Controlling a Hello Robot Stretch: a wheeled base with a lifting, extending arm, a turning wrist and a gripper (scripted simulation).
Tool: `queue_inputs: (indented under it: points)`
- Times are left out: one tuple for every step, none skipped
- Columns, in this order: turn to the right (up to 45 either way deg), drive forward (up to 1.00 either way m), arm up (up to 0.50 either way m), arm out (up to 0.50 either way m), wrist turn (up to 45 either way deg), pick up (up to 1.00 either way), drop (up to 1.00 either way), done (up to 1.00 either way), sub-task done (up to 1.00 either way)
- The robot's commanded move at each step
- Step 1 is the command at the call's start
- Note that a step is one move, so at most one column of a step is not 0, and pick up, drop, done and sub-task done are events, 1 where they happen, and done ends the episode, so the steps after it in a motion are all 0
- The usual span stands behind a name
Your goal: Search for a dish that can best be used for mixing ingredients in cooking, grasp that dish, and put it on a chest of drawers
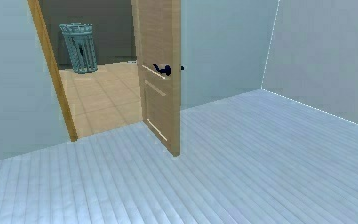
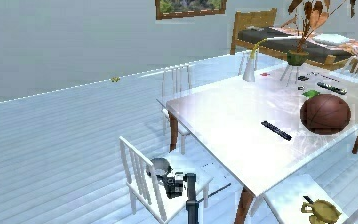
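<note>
One dark brown basketball (image 2: 324, 114) on the white table (image 2: 237, 120), round, no evident long axis; gripper (image 2: 170, 180) against a chair (image 2: 135, 168), grip and load indeterminable.

White chair (image 2: 202, 168) and table (image 2: 227, 110) close beside the tool (image 2: 172, 183); bare floor (image 2: 57, 150) beyond the chair.

A wooden door (image 1: 159, 95) with a dark handle (image 1: 164, 69) stands open onto a tan tiled floor (image 1: 107, 100), where a teal mesh bin (image 1: 79, 48) sits near the far wall. Pale planked floor (image 1: 187, 175) spreads in front.
</note>
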Motion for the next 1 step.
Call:
queue_inputs:
  points:
    - [0.0, 0.00, 0.50, 0.00, 0.0, 0.00, 0.00, 0.00, 0.00]
